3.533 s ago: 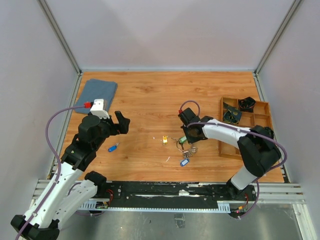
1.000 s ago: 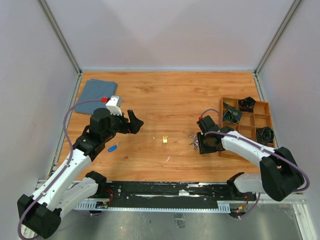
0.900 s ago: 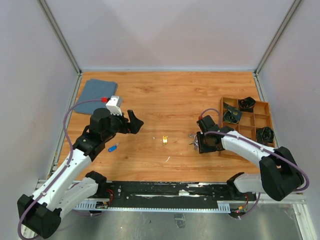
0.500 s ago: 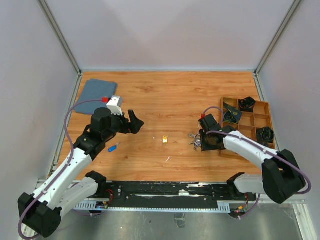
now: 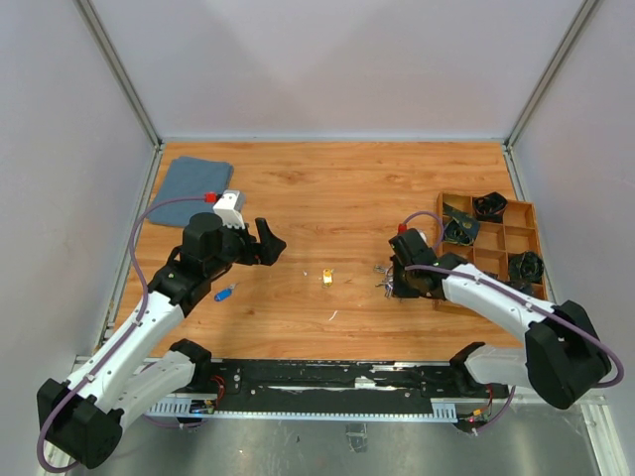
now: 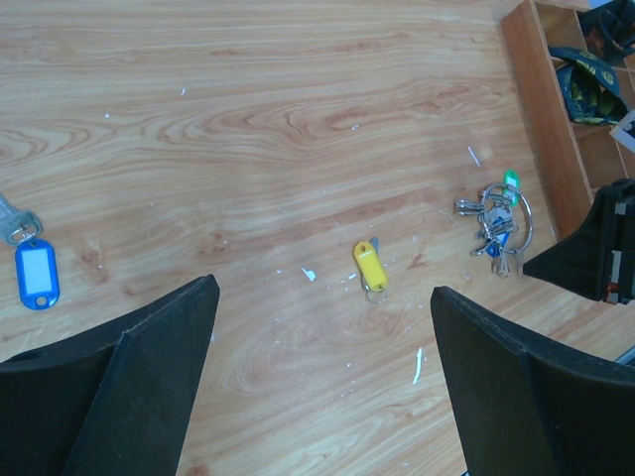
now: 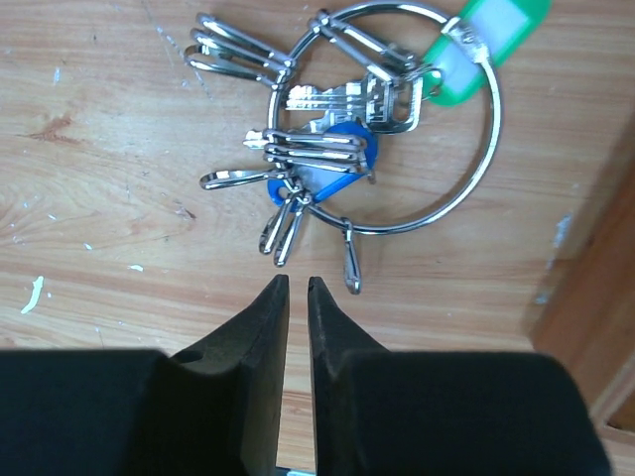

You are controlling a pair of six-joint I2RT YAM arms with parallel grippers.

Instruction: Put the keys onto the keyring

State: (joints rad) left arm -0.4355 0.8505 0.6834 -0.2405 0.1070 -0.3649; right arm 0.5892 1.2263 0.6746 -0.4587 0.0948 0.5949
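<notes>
Silver wire keyring lies on wooden counter, beside tray | right gripper nearly closed, empty, just near of it | left gripper wide, up and left of yellow-tagged key | advice: pinch ring's rim squarely.

**Key bunch still beside the tray, both arms shifted**

Compared with a few seconds back: keyring with its bunch of keys still about where it was, beside the wooden tray. Right gripper moved right, fingers nearly shut over the last second, nothing between them. Left gripper swung inward from the left edge, toward the middle.
</notes>
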